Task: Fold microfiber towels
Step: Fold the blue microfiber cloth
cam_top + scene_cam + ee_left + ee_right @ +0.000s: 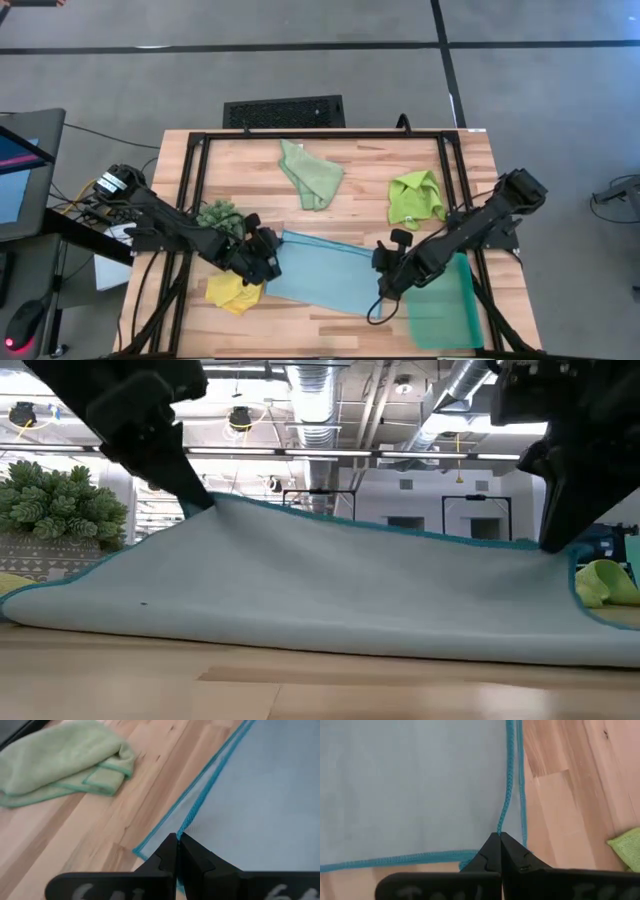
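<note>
The light blue towel [325,272] lies at the table's middle, doubled over, its upper layer raised along the far edge [380,525]. My left gripper [268,262] and my right gripper [385,280] are each shut on that edge, one at each end. The near fold [300,645] rests on the wood. A yellow towel [235,292] lies crumpled near the left gripper. The pale sage green towel [312,172] and the lime green towel [415,198] lie bunched farther back. My left gripper pinches the blue towel's teal-hemmed edge [186,822] between its two fingers, at the upper layer's left end, slanting down from the table's left. The held layer is raised above the lower layer's corner [139,851], which lies on the wood. My right gripper pinches the teal hem [503,820] at the upper layer's right end, between both fingers, coming steeply from above. The held edge runs just inside the lower layer's hem [521,795], which lies flat on the table. Between the two grippers the edge sags only a little.
A dark-green spiky clump [220,215] sits just behind the left gripper. A teal tray [445,305] lies at the near right, beside the right arm. Black rails [190,190] run along the table's left, right and far sides.
</note>
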`<state>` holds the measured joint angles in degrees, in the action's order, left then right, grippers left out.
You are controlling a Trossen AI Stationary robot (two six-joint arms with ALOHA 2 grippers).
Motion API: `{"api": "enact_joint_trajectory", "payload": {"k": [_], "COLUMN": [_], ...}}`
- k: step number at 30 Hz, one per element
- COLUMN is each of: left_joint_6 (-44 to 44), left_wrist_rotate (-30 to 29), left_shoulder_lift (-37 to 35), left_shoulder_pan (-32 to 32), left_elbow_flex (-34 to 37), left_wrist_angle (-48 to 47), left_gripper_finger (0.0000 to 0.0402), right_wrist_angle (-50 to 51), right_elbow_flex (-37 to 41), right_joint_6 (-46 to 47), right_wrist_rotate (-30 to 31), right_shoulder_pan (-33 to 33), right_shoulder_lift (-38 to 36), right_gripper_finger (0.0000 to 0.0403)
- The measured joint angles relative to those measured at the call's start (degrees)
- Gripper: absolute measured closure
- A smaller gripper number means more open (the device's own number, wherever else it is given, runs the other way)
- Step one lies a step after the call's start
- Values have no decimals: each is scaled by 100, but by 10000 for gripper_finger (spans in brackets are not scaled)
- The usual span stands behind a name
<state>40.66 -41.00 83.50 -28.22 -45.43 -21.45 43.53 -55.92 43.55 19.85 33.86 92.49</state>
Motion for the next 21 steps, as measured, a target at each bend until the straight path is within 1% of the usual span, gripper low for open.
{"api": "enact_joint_trajectory", "payload": {"k": [2, 6, 10, 15, 21], "left_joint_6": [57, -28, -138, -430, -568], "left_wrist_rotate": [1, 67, 169, 432, 613], "left_shoulder_lift": [0, 0, 0, 0, 0], "left_shoulder_pan": [39, 83, 89, 69, -44], "left_elbow_flex": [114, 359, 448, 441, 122], "left_wrist_angle": [111, 633, 914, 1366, 1327], "left_gripper_finger": [401, 401, 401, 401, 401], "right_wrist_angle": [40, 221, 291, 297, 213], "right_elbow_flex": [-3, -2, -2, -24, -35], "right_joint_6": [0, 0, -3, -8, -2], "right_wrist_rotate": [0, -4, -8, -30, -28], "right_shoulder_pan": [-33, -115, -95, 12, 179], "right_shoulder_lift": [161, 464, 514, 217, -324], "right_gripper_finger": [394, 394, 394, 394, 394]}}
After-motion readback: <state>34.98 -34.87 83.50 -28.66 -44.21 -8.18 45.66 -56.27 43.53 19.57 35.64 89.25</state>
